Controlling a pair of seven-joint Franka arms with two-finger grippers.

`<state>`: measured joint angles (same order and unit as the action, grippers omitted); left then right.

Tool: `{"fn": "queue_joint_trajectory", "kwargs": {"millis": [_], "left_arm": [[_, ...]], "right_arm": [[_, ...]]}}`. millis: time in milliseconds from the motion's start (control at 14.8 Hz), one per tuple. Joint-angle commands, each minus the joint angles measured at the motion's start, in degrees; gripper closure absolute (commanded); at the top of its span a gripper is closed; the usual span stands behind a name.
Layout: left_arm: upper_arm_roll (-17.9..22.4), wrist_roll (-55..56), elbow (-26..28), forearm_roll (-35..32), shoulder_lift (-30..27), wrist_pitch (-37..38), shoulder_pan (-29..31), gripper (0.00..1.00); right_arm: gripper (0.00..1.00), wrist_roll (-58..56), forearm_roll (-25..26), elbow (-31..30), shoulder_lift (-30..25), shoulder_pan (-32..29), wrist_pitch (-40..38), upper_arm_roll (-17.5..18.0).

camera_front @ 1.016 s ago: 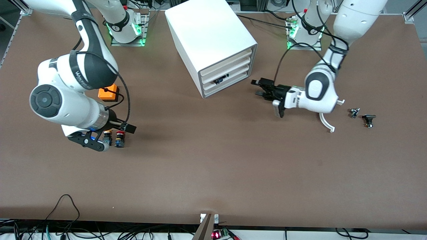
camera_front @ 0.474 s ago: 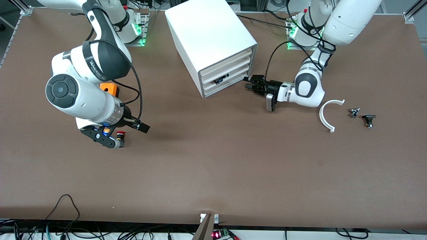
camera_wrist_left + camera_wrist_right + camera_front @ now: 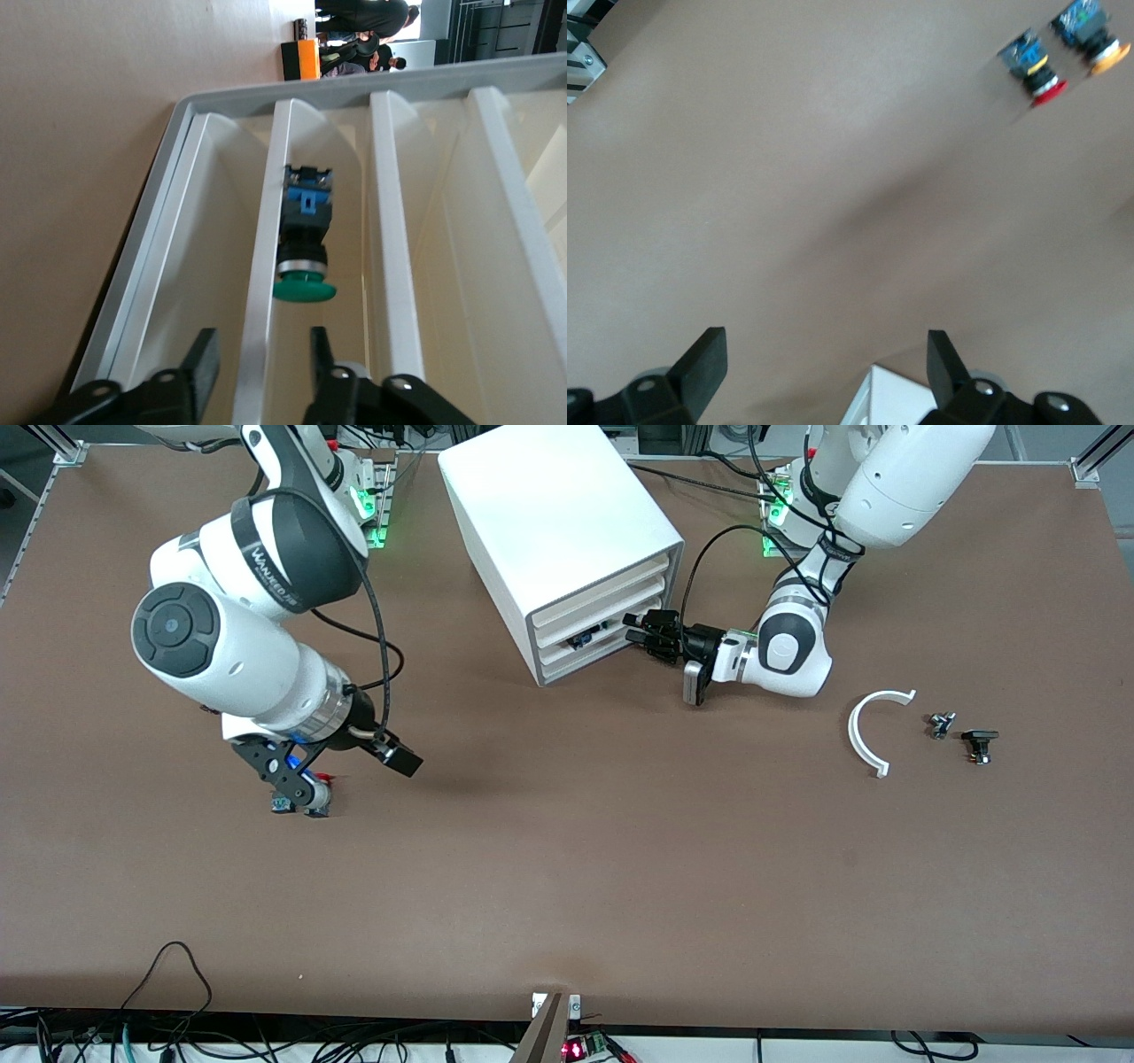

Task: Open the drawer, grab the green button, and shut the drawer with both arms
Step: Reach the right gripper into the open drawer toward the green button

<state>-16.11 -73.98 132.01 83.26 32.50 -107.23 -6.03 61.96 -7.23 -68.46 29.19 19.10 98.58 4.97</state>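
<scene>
The left gripper (image 3: 259,365) is at the front of the white cabinet (image 3: 549,514), its jaws partly apart on either side of the front lip of the drawer (image 3: 263,283). A slim gap shows on each side of the lip, so no pinch is seen. Just past that lip the button (image 3: 304,266) lies on its side inside the cabinet, green cap toward the gripper and blue-black body pointing inward. Its slot is open enough to see in. I cannot tell which level of the stack this front belongs to.

The right gripper (image 3: 341,775) hangs over the table (image 3: 567,868) toward the right arm's end, jaws spread wide and holding nothing. The red-capped button (image 3: 1035,69) and the yellow-capped button (image 3: 1090,34) lie side by side on the table close to it.

The only writing is white lettering on the right arm's black band (image 3: 270,571). It seems to begin "WAN", and I cannot read the rest.

- Arms: two
- Drawers in the cabinet: four
- Push buttons: three, one green, one red, one yellow
- White curved piece (image 3: 873,731): one, toward the left arm's end
- Small dark parts (image 3: 941,724) beside it: two
</scene>
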Motion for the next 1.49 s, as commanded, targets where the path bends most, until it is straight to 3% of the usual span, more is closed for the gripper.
{"fn": "queue_joint_trajectory", "kwargs": {"millis": [0, 135, 203, 542, 745, 1016, 1286, 1354, 1422], "left_arm": [[-1.6, -4.7, 0.8, 3.8, 2.3, 0.2, 0.4, 0.62], [-1.6, -4.5, 0.8, 3.9, 2.3, 0.2, 0.4, 0.94], [-1.6, -4.2, 0.8, 3.9, 2.3, 0.2, 0.7, 1.0], [-0.9, -0.6, -0.5, 3.6, 2.1, 0.2, 2.3, 1.0], [0.9, 2.2, -4.1, 2.3, 2.2, 0.0, 4.1, 1.0], [5.6, 7.1, -10.4, -6.2, 2.3, 0.1, 4.8, 1.0], [5.8, 9.0, -12.9, -8.6, 3.4, 0.0, 6.0, 1.0], [6.0, 9.5, -13.2, -9.0, 3.4, 0.0, 6.0, 0.87], [6.0, 10.3, -13.2, -9.2, 3.4, 0.0, 6.0, 0.32]], "right_arm": [[0.0, 5.3, -1.3, 2.5, 1.2, 1.1, 0.0, -0.1], [0.0, 8.3, -1.4, 3.5, 1.2, 2.1, 0.3, -0.1], [0.0, 10.0, -1.4, 3.9, 1.3, 2.3, 0.4, 0.0], [0.0, 17.2, -1.6, 4.0, 1.3, 4.9, 2.0, 0.1], [0.0, 21.3, -1.5, 4.0, 1.4, 7.0, 3.9, 0.1], [0.0, 27.9, -1.4, 3.9, 2.7, 10.6, 7.5, 0.0], [0.0, 33.4, -0.8, 4.0, 5.8, 15.8, 11.3, -0.5], [0.0, 35.6, -0.7, 4.0, 6.6, 16.7, 13.2, -0.5], [0.0, 37.3, -0.7, 4.0, 7.4, 17.7, 14.8, -0.5]]}}
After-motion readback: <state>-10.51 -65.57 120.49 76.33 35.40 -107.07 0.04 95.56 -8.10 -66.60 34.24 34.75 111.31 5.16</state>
